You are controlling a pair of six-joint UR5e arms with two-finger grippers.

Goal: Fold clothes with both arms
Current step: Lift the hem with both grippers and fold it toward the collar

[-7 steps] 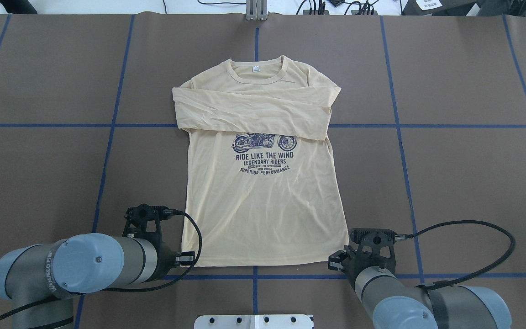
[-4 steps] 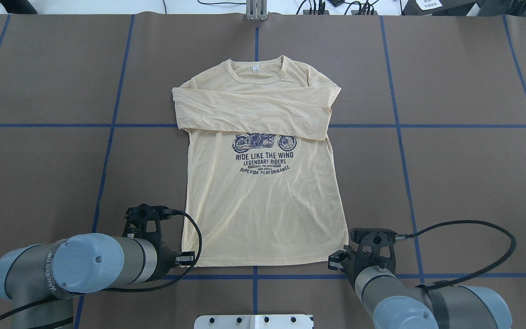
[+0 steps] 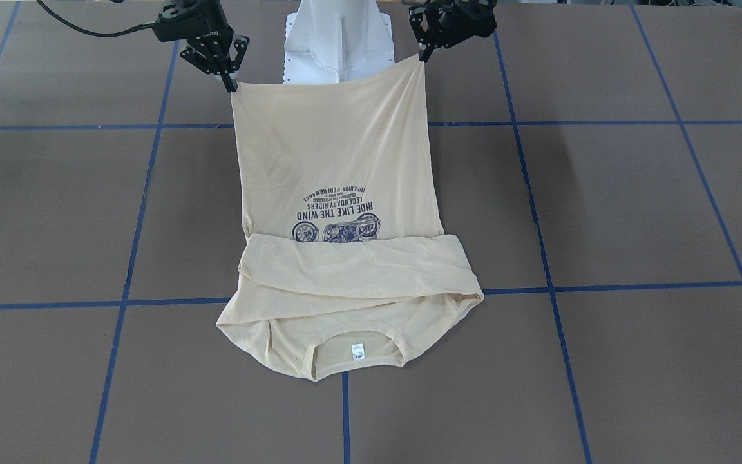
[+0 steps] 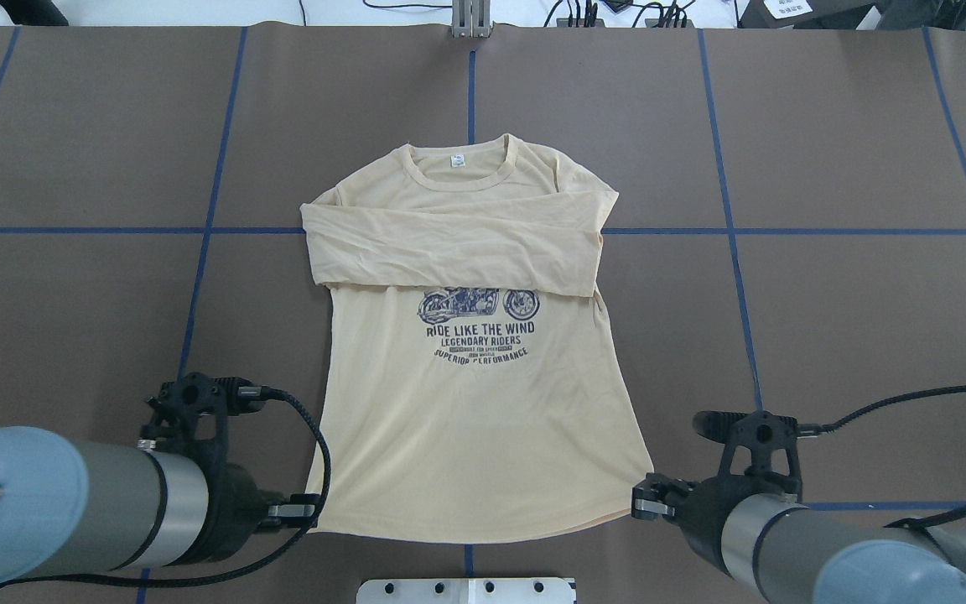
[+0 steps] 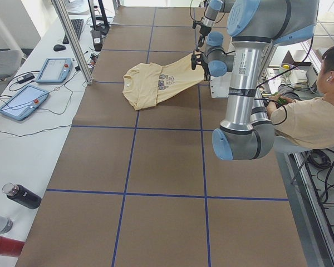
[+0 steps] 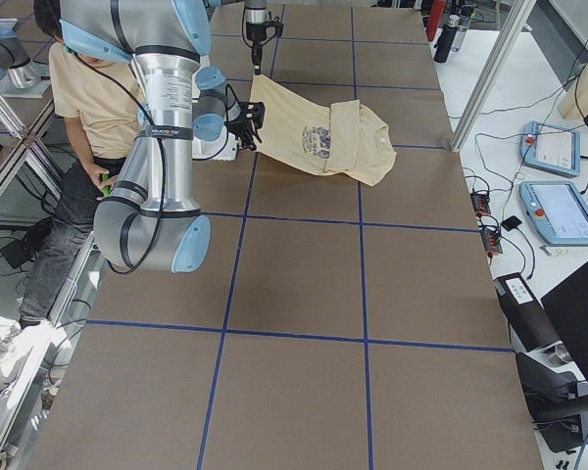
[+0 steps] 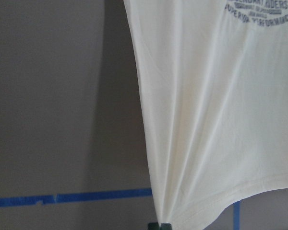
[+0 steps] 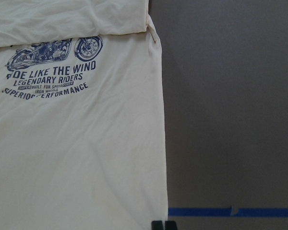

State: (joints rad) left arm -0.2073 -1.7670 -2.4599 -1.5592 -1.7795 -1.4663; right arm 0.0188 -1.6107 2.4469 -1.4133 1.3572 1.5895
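T-shirt [image 4: 475, 419] hem corners now raised, pulled nearer robot, clamped by left pincer [image 3: 421, 57] & right pincer [image 3: 230, 85].

Cream T-shirt [image 4: 466, 403], sleeves crossed, collar at twelve o'clock; left arm [image 4: 72, 503] at seven and right arm [image 4: 785, 537] at five hold its hem raised.

The only lettering I can read from here sits on the pale cream-yellow long-sleeved T-shirt [image 4: 475, 419]. Its navy chest print [image 4: 480, 330], under a motorcycle drawing, says "RIDE LIKE THE WIND", then "LEGENDARY RIDERS", then an arched "SUPERIOR PERFORMANCE". Two tiny lines between the last two include the words "BUILT FOR SPEED" and "IRON WHEELS". On the front-facing camera the same words show upside down. The small white neck label [image 4: 454, 162] carries a mark I cannot read.
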